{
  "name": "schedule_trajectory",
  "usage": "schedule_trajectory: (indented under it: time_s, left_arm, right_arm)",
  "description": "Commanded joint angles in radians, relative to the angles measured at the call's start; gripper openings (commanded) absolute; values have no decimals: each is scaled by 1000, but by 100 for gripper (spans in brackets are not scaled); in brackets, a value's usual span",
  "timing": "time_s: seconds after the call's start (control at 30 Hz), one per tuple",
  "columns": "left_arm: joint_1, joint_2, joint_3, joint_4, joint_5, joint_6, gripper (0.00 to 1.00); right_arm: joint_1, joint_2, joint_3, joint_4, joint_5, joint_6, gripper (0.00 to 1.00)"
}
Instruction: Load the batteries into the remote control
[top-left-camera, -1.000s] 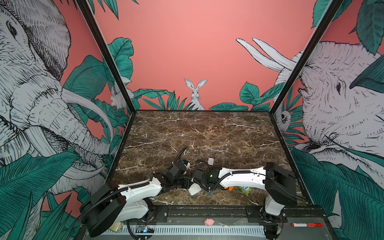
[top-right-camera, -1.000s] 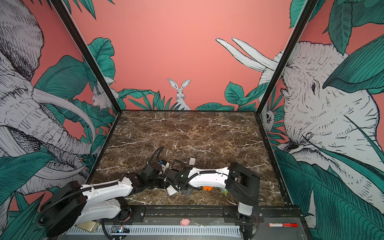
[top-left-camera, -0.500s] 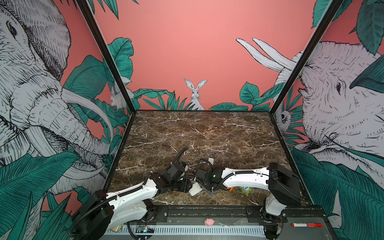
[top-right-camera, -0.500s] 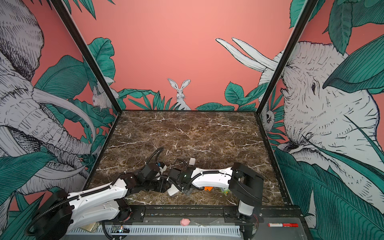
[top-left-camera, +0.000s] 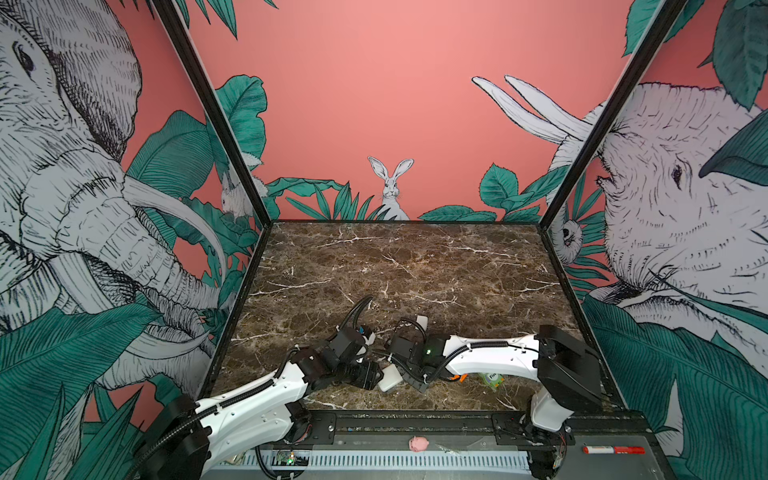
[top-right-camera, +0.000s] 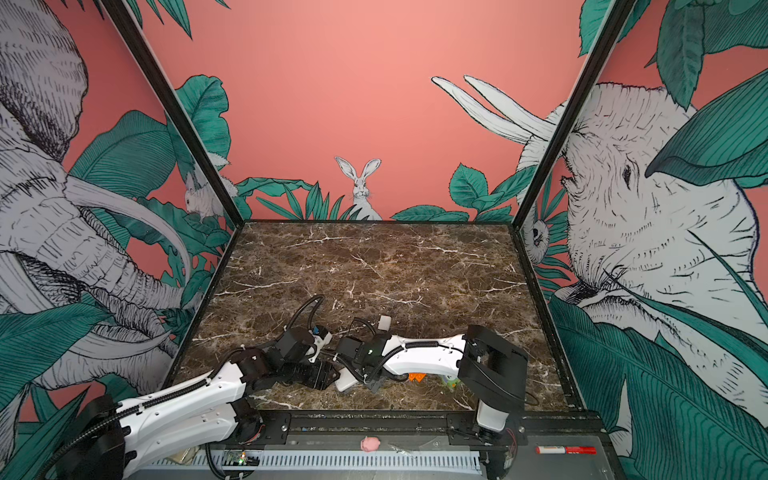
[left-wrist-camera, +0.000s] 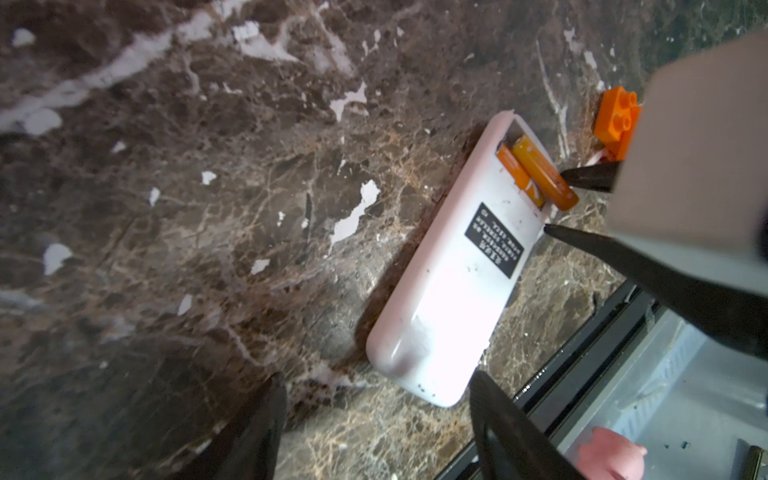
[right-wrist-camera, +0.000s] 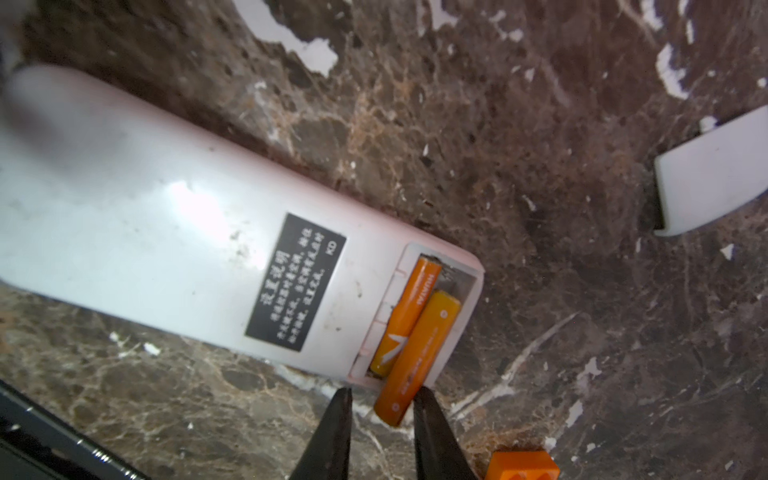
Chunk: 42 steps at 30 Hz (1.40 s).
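The left arm (top-left-camera: 257, 395) and right arm (top-left-camera: 498, 362) have smooth white shells dotted with small dark screws, black blocks at the joints, and black ribbed cables (top-left-camera: 482, 345) tied along them. A small green light (top-left-camera: 428, 351) glows by the right wrist. Black fingers (left-wrist-camera: 511, 436) taper to points

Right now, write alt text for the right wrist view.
White remote lies back-up on marble, its compartment open: one orange battery seated, a second battery askew, its end overhanging inside the open right claw. A white cover and an orange brick lie nearby.
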Motion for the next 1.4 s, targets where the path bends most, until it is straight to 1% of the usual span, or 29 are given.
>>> schedule_trajectory:
  time_s: [0.0,0.13,0.23,0.33,0.4,0.47,0.6,0.67,0.87,1.0,1.13,1.2,1.27,1.37]
  left_arm:
    - [-5,-6,30,-29,17,34,74]
    - [-9,-4,26,-17,22,39,74]
    - [-11,-5,35,-38,16,40,70]
    - [-25,-23,40,-63,6,16,69]
    - [-47,-36,39,-90,-16,-17,69]
    - [-78,-44,32,-119,-45,-56,69]
    - [-150,-72,6,-141,-81,-141,70]
    - [-175,-91,-4,-146,-84,-172,70]
    - [-232,-126,-10,-158,-78,-223,65]
    - [-238,-104,-17,-143,-87,-234,62]
    - [-238,-43,-24,-44,-63,-249,59]
    - [-241,2,-23,4,-38,-249,54]
    - [-258,31,-15,26,-28,-237,50]
    - [-286,56,-9,56,-13,-228,50]
  right_arm:
    - [-3,-43,29,-35,24,21,27]
    - [-12,-61,12,-31,28,26,26]
    - [-14,-66,6,-38,28,23,26]
    - [-15,-84,-3,-35,7,13,26]
    - [-15,-95,-15,-18,-19,0,26]
    - [-17,-137,-31,6,-41,-5,26]
    - [-35,-154,-38,18,-78,-4,26]
    - [-47,-158,-44,16,-82,5,26]
    - [-100,-203,-85,47,-114,26,25]
    - [-131,-220,-107,60,-130,26,25]
    - [-139,-232,-116,55,-121,31,25]
    - [-145,-245,-121,46,-109,33,25]
    - [-156,-255,-127,39,-100,36,25]
    - [-176,-272,-138,44,-97,41,25]
